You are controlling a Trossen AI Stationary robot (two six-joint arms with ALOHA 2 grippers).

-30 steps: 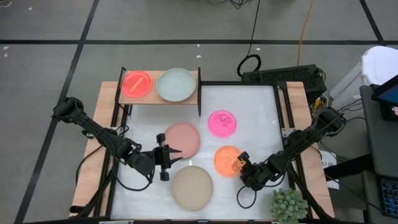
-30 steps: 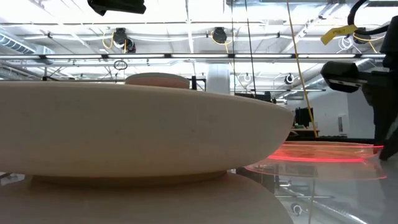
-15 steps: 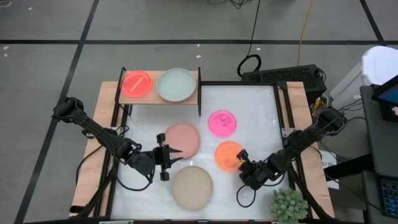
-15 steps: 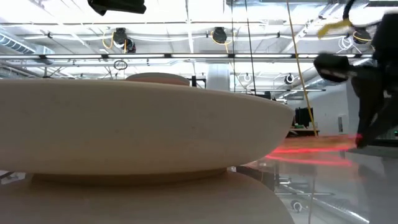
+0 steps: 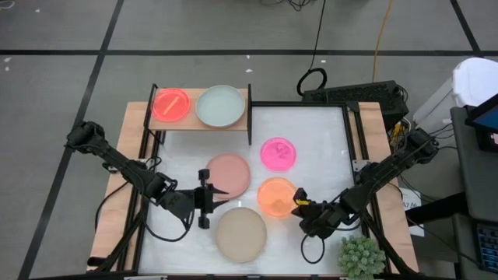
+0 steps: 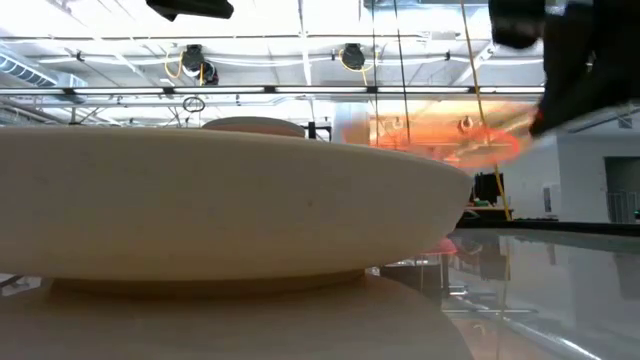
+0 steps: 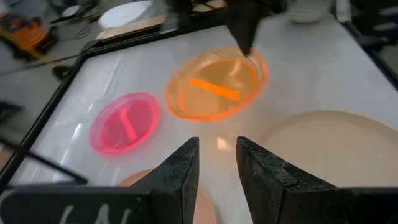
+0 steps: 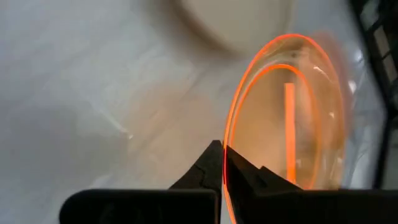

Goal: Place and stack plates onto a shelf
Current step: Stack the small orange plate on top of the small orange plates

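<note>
Pinched shut in my right gripper (image 5: 299,204) is the rim of the small translucent orange round plate (image 5: 275,196), which hangs clear of the white tabletop (image 5: 311,132) beside the large matte beige plate (image 5: 240,234); my left gripper (image 5: 207,200) waits part-open near the dusty-pink plate (image 5: 228,174), holding nothing.

Translucent glossy orange plate (image 5: 274,196); matt beige plate (image 5: 240,234); light-wood shelf (image 5: 250,99).

Spiky green plant (image 5: 361,255) at near right table corner. Black box w/ cables (image 5: 354,94) on floor just beyond table's far right edge.
</note>
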